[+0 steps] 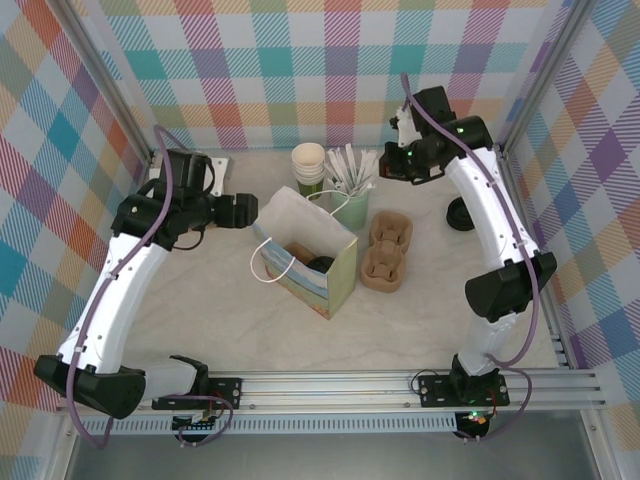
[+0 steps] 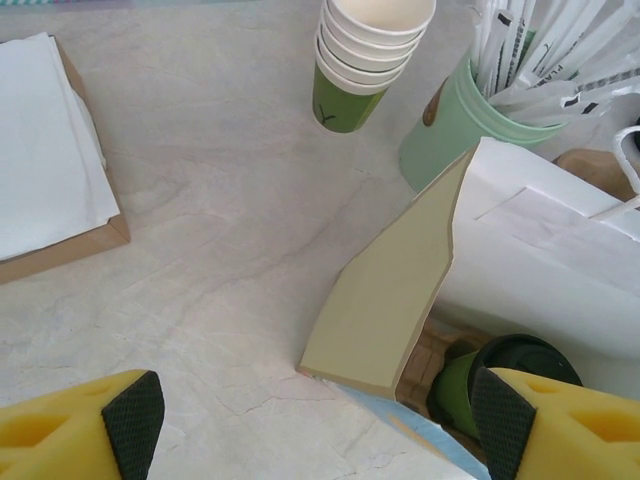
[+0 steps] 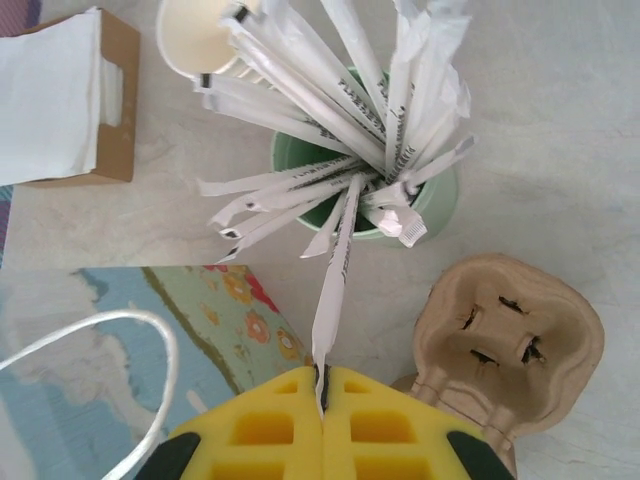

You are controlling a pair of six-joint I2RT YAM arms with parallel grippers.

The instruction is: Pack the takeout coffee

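The takeout coffee (image 2: 470, 378), an olive-green cup with a black lid, stands inside the open paper bag (image 1: 335, 272) mid-table; its lid shows from above (image 1: 320, 264). My left gripper (image 2: 315, 420) is open wide at the bag's left end, one finger over bare table and the other over the bag's mouth beside the cup; it holds nothing. In the top view it (image 1: 250, 212) hovers at the bag's upper left corner. My right gripper (image 3: 322, 380) is shut on a white wrapped stirrer (image 3: 335, 280) whose far end still rests in the mint-green cup (image 3: 430, 205); from above it (image 1: 385, 163) sits just right of that cup.
A stack of lidless olive cups (image 2: 350, 70) stands behind the bag, next to the mint cup of stirrers (image 1: 350, 205). A pulp cup carrier (image 1: 385, 250) lies right of the bag. A brown box of white napkins (image 2: 45, 170) sits at the back left. Black lids (image 1: 460, 214) lie far right.
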